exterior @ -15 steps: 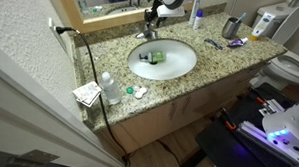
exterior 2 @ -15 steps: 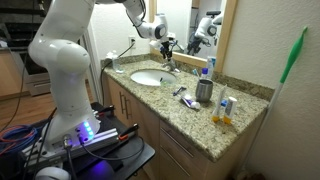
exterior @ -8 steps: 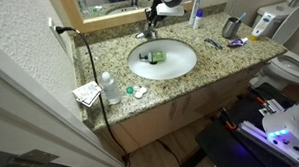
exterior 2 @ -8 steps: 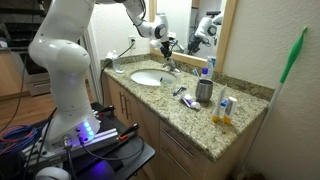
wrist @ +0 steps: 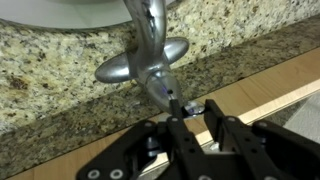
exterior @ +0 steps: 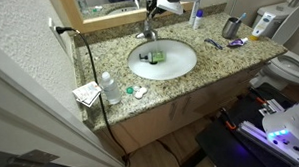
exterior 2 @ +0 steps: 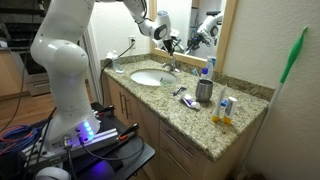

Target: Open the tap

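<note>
Wrist view, behind the sink: the tap (wrist: 150, 60), a small chrome faucet, stands on the speckled granite countertop (wrist: 60, 60) at the back edge of the white oval basin (exterior: 175, 66). Its short spout points toward the bowl and its lever handle (wrist: 160, 86) reaches back toward the tan wooden strip (wrist: 275, 88) at the wall. The gripper (wrist: 197, 112) sits directly behind the lever. Its two black fingers (wrist: 176, 128) stand a narrow gap apart, and the lever's tip lies at the inner edge of one finger. No firm clamp on the lever can be made out. In both exterior views the gripper (exterior: 157, 6) (exterior 2: 171, 42) hangs just above and behind the tap (exterior: 146, 32) (exterior 2: 172, 66), close to the mirror. Handling, as judged: the tap is rigid metal fixed to the counter, so only the lever will yield, pivoting on its base. Polished chrome is slippery and the lever is thin, so contact is best made near its free end, where leverage is greatest, either by hooking a finger beneath it or by pinching across its flat sides. A push off the pivot line would likely slide off. Compared with the exterior views half a second earlier, the gripper and wrist sit slightly higher and nearer the mirror. The tap, the basin and the items on the counter are unchanged. No running water can be discerned.
</note>
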Controlling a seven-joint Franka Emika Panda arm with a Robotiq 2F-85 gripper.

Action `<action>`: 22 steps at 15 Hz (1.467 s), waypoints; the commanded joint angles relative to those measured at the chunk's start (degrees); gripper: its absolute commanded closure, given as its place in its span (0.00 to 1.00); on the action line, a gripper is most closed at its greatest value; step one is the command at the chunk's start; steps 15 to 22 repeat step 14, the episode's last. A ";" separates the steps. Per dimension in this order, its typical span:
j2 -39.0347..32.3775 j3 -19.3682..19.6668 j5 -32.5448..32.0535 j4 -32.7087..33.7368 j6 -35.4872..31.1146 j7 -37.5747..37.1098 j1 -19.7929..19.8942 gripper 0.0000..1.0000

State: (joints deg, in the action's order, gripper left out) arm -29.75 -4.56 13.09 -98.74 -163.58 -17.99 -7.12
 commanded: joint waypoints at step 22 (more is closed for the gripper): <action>21.84 0.62 2.34 -12.46 23.94 5.02 4.11 0.00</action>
